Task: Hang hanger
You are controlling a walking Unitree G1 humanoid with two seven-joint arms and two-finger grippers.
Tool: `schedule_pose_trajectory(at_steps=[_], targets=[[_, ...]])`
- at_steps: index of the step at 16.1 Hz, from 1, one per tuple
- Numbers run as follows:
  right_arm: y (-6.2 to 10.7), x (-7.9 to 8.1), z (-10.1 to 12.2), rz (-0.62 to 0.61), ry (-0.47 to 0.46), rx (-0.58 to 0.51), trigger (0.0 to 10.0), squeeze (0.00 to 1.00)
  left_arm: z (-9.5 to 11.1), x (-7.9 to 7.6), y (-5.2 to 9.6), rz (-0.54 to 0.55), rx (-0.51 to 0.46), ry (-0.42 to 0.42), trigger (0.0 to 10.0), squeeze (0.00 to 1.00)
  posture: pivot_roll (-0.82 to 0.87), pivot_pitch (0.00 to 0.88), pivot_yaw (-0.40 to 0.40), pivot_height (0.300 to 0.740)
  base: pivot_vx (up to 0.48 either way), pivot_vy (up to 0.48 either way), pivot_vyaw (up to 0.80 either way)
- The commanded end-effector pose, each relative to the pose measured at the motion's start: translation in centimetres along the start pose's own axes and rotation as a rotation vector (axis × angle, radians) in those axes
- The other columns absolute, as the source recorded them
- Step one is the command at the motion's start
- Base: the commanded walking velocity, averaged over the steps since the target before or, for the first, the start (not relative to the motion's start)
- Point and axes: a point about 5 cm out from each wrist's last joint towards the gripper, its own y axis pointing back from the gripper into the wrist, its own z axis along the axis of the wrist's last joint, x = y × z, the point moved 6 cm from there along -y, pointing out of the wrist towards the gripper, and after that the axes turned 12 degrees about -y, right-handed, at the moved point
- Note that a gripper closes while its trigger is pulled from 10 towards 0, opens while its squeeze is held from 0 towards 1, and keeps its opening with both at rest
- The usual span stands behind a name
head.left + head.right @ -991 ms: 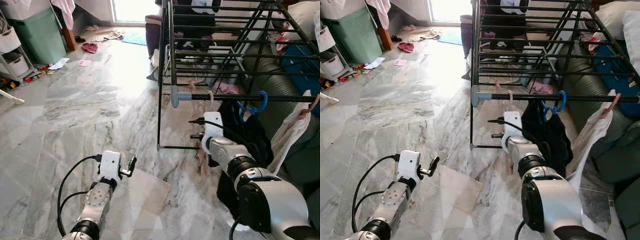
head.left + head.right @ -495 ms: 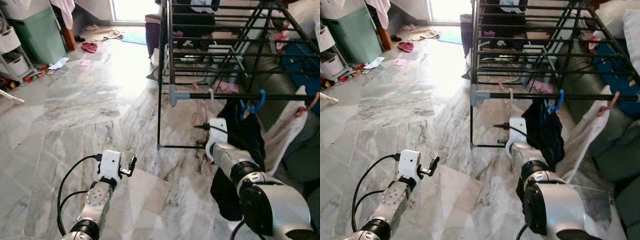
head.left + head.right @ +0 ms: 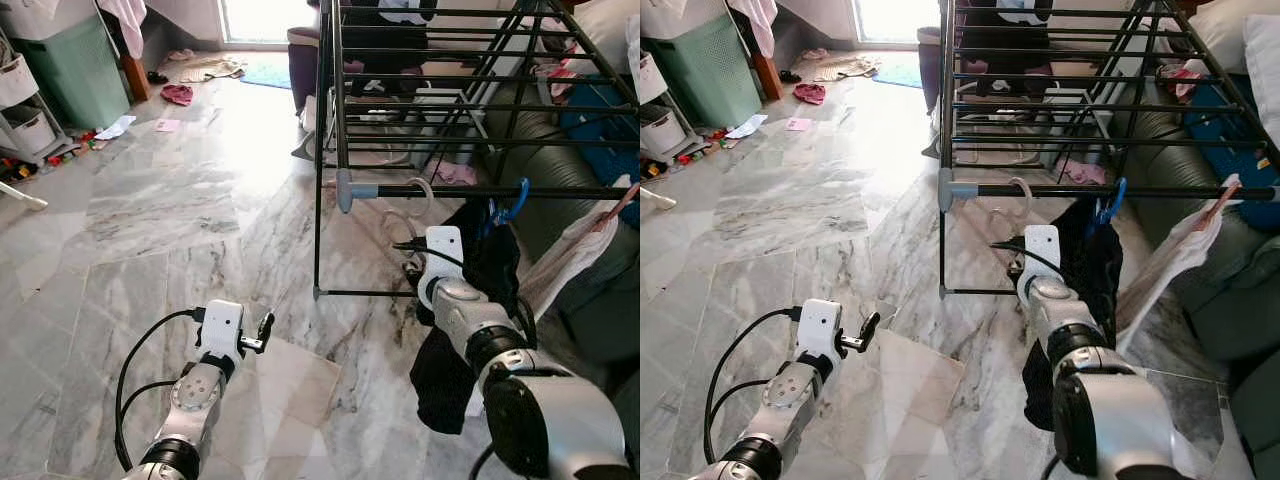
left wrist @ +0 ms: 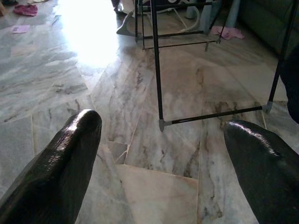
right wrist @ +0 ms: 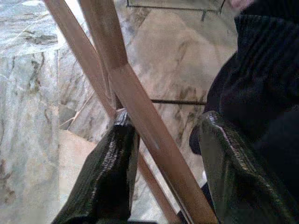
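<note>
Nearest, the left gripper (image 4: 159,154) hangs idle low over the marble floor (image 3: 150,220), its jaws spread wide with nothing between them, just as a second ago. The right arm (image 3: 470,320) is the one that has moved: over the last second it has drifted to the robot's right, toward the front rail (image 3: 560,191) of the drying rack (image 3: 330,150). At the right gripper (image 5: 163,163) the jaws stand open about the wooden hanger (image 5: 135,93), whose bars run slantwise from one finger across to the other. The hanger looks loose rather than gripped. Beyond the wrist, the hanger's pale hook (image 3: 424,188) now shows as a fuller loop over the rail near its grey end cap, where before only a small curl of it could be seen. That suggests the hook is seated, or very nearly, though whether it bears the weight cannot be told. A black garment (image 3: 495,260) on a blue hanger (image 3: 518,197) just beside it now drapes down against the arm. In my judgement the hang is almost done. What is left is to check that the hook sits fully over the rail, then draw back without catching the black cloth.
</note>
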Motion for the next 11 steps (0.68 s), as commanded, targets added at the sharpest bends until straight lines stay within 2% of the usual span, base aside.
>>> schedule_pose_trajectory(at_steps=[1,7,9,11], targets=[[0.1,-0.2,0.3,0.000,0.029,-0.033,10.0,1.00,0.1,0.1,-0.1,-0.004,0.006,-0.010,10.0,0.00,-0.05,0.057,-0.004,0.740,0.000,0.000,0.00],[0.6,-2.4,-0.6,-0.024,0.085,-0.077,10.0,1.00,0.0,0.1,-0.2,-0.008,0.013,-0.013,10.0,0.00,-0.07,0.064,0.008,0.740,0.000,0.000,0.00],[0.9,-2.1,-0.2,-0.009,0.095,-0.123,10.0,1.00,-0.2,0.1,-0.1,-0.010,0.017,-0.011,10.0,0.00,-0.08,0.069,0.010,0.740,0.000,0.000,0.00],[1.5,-1.0,0.1,0.041,0.122,-0.187,10.0,1.00,-0.3,0.1,0.0,-0.012,0.021,-0.012,10.0,0.00,-0.08,0.078,0.012,0.740,0.000,0.000,0.00]])
